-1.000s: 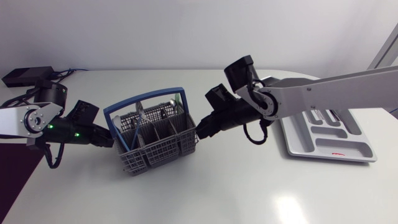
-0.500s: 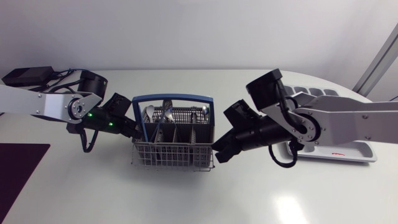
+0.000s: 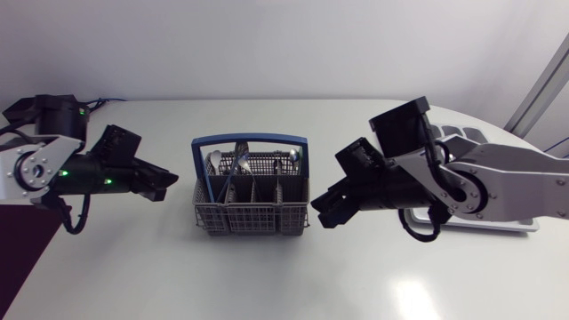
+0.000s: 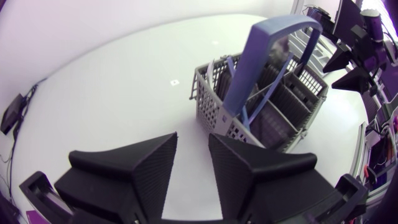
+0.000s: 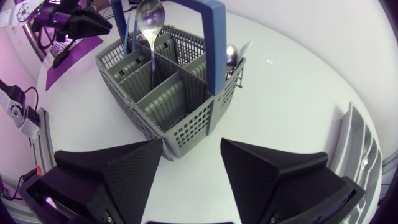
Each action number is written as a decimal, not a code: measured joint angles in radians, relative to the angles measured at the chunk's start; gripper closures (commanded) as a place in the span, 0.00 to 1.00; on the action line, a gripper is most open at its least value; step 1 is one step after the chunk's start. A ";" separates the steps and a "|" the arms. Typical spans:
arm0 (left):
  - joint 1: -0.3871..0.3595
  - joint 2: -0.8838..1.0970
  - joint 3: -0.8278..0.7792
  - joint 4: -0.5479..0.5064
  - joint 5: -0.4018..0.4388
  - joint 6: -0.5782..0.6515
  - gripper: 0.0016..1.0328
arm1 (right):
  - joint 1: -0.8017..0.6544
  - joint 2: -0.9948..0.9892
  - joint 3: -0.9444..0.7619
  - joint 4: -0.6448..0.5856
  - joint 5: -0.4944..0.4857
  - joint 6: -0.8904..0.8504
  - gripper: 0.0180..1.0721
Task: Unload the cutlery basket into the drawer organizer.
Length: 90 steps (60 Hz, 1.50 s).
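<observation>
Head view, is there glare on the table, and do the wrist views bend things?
Head view: a bright glare patch on the white table near the lower edge, and a soft shadow under the grey mesh cutlery basket with blue handle. Left and right wrist views: the fisheye bows the table's edge.

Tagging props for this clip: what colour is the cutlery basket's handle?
The handle is blue, over a grey basket; clearest in the head view.
</observation>
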 measured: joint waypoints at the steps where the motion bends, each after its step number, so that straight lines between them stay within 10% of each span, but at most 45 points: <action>1: 0.000 -0.022 -0.008 0.003 0.000 0.001 0.53 | 0.000 -0.008 -0.002 0.000 0.003 0.000 0.16; 14: -0.144 -0.325 -0.131 0.078 -0.011 -0.005 0.53 | 0.000 -0.086 -0.037 0.011 0.031 -0.013 0.16; 31: -0.425 -0.223 -0.183 0.284 -0.208 -0.013 0.53 | 0.000 -0.093 -0.046 0.011 0.034 -0.019 0.16; 90: -0.570 0.194 -0.121 0.741 -0.539 -0.013 0.78 | 0.000 -0.064 -0.047 0.037 0.033 -0.044 0.16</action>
